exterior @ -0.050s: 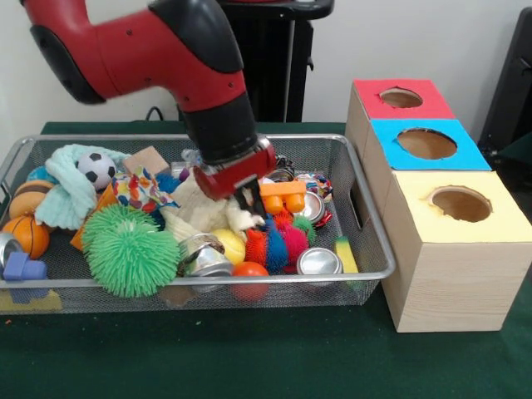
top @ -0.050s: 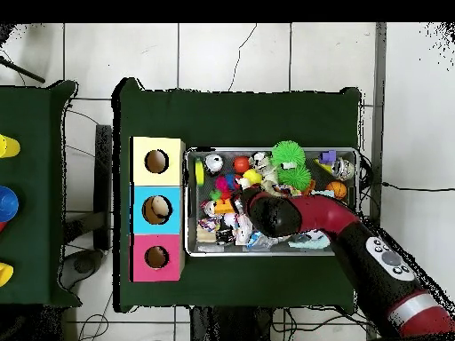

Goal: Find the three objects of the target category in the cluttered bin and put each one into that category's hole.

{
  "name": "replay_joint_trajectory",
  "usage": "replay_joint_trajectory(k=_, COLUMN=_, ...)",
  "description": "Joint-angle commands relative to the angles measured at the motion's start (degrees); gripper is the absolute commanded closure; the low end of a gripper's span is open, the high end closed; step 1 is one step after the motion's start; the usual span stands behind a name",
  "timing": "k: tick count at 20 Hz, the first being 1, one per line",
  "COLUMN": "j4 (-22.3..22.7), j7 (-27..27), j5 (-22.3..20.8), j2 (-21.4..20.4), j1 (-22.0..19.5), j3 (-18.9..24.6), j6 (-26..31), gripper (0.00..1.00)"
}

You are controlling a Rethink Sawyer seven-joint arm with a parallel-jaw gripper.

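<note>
Green cloth covers the table (exterior @ -0.050s: 249, 357), where a wire mesh bin (exterior @ -0.050s: 370, 241) packed with toys sits beside a wooden box (exterior @ -0.050s: 440, 274) with three round holes, topped red (exterior @ -0.050s: 401, 98), blue (exterior @ -0.050s: 426, 143) and yellow (exterior @ -0.050s: 460, 204). Sawyer's red and black arm (exterior @ -0.050s: 141, 50) reaches down over the middle of the bin, its gripper (exterior @ -0.050s: 247, 199) dipped among the clutter just above a cream plush toy (exterior @ -0.050s: 199, 208); the fingers are dark and partly buried, so whether they have hold of anything cannot be told. Two spiky green balls (exterior @ -0.050s: 125, 245) lie toward the bin's front rim, with crushed silver cans (exterior @ -0.050s: 319, 261) near that rim. A small soccer ball (exterior @ -0.050s: 96, 169) rests on a pale green cloth (exterior @ -0.050s: 62, 195) toward the far corner, and a mini basketball (exterior @ -0.050s: 27, 235) sits at the end wall farthest from the box. An orange toy block (exterior @ -0.050s: 283, 196) lies just beside the gripper, on the side toward the box. In the overhead view, something pale shows inside the blue hole (top @ -0.050s: 156, 210).
</note>
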Motion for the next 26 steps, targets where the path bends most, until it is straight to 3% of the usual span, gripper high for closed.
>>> replay_joint_trajectory(k=1, j4=-0.6, j7=-9.1, j5=3.2, j2=-6.9, j1=-3.3, j3=3.6, j6=12.1, gripper=1.00)
replay_joint_trajectory(k=7, j4=-1.1, j7=-11.8, j5=3.6, j2=-9.0, j1=-4.9, j3=5.8, j6=17.6, gripper=1.00)
replay_joint_trajectory(k=21, j4=-0.1, j7=-13.2, j5=2.7, j2=-9.5, j1=-7.1, j3=7.9, j6=19.8, gripper=1.00)
replay_joint_trajectory(k=26, j4=0.9, j7=-14.6, j5=4.2, j2=-12.4, j1=-9.2, j3=10.2, j6=23.2, gripper=1.00)
